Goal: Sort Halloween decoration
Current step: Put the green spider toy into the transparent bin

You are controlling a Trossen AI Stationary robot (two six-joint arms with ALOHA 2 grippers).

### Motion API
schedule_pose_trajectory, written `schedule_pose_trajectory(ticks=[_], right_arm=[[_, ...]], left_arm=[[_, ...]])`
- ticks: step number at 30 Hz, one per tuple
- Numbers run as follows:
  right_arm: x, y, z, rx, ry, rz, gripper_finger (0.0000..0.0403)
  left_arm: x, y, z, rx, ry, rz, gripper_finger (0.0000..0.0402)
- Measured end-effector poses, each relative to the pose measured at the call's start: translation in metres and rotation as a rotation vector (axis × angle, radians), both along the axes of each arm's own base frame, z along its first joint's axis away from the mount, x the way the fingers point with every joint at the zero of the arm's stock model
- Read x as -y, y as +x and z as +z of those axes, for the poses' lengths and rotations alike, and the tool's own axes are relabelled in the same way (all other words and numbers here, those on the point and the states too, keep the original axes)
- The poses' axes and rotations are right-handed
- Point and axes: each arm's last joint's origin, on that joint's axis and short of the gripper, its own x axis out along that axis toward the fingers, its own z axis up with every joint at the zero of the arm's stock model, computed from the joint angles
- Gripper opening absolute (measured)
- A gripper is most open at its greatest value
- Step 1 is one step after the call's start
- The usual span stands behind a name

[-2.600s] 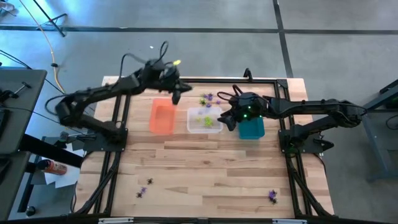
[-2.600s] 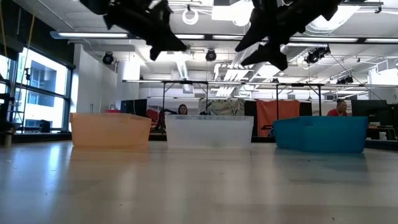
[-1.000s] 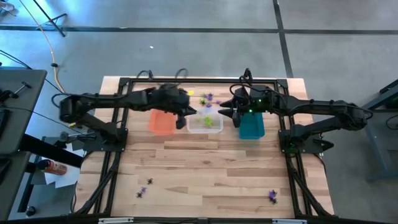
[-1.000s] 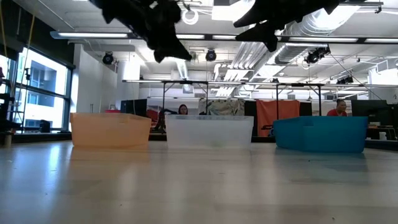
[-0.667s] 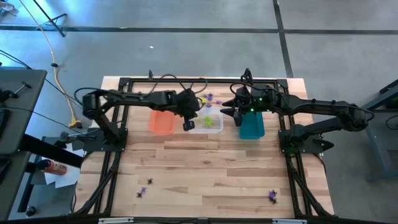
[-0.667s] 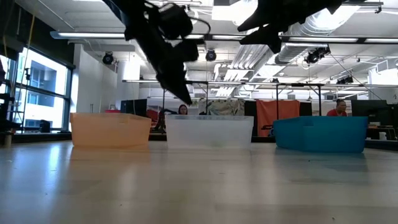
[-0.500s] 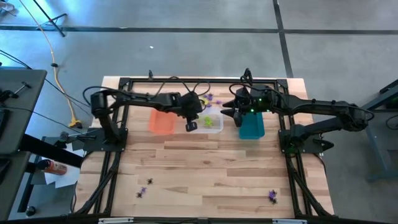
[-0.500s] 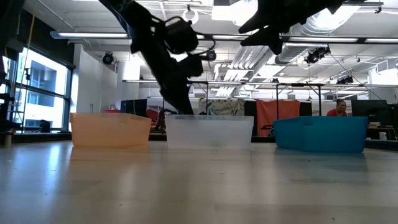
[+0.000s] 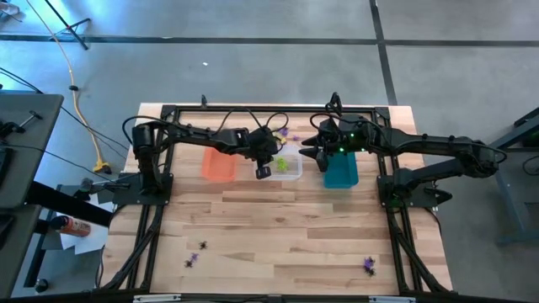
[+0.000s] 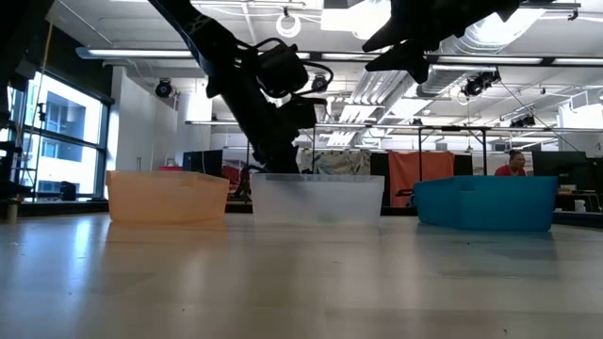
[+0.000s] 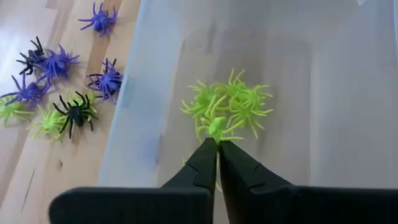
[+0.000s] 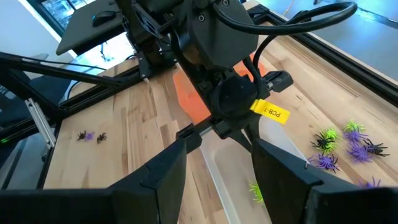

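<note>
sorting looks partly done, i'd say. the clear bin (image 9: 279,165) in the middle already has a small clump of lime green spiders (image 11: 230,102) on its floor, and the left gripper (image 11: 217,144) is down inside it w/ fingers pinched together on one more green spider (image 11: 214,129), not let go yet. left to do: a loose bunch of purple, black & green spiders (image 11: 59,87) lies on the table (image 9: 278,227) just beside the clear bin's far side, plus a few strays near the table's front edge, three at the left (image 9: 196,253) and two at the right (image 9: 369,265).

orange bin (image 9: 219,162) sits left of the clear one, can't make out anything in it. teal bin (image 9: 341,172) on the right, contents hidden from where i look.

right gripper (image 9: 308,154) hangs above the gap btwn clear and teal bins, fingers apart, nothing in them, just waiting.
</note>
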Motion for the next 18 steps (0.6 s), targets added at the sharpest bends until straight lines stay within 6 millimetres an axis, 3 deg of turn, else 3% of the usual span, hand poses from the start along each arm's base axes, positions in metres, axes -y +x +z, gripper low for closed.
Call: schedule_pose_trajectory(ticks=[4,10,14,18], right_arm=[[0.000,0.000,0.000,0.000,0.000,0.000,0.0179],[0.000,0.000,0.000,-0.001,0.000,0.000,0.0179],[0.000,0.000,0.000,-0.001,0.000,0.000,0.0179],[0.000,0.000,0.000,0.002,-0.001,0.000,0.0179]], left_arm=[[0.000,0.000,0.000,0.000,0.002,-0.001,0.0041],[-0.001,0.005,0.009,0.005,-0.001,0.005,0.0128],[-0.006,0.007,0.034,-0.042,-0.007,0.009,0.0180],[-0.020,-0.007,0.077,-0.008,0.009,0.041,0.0209]])
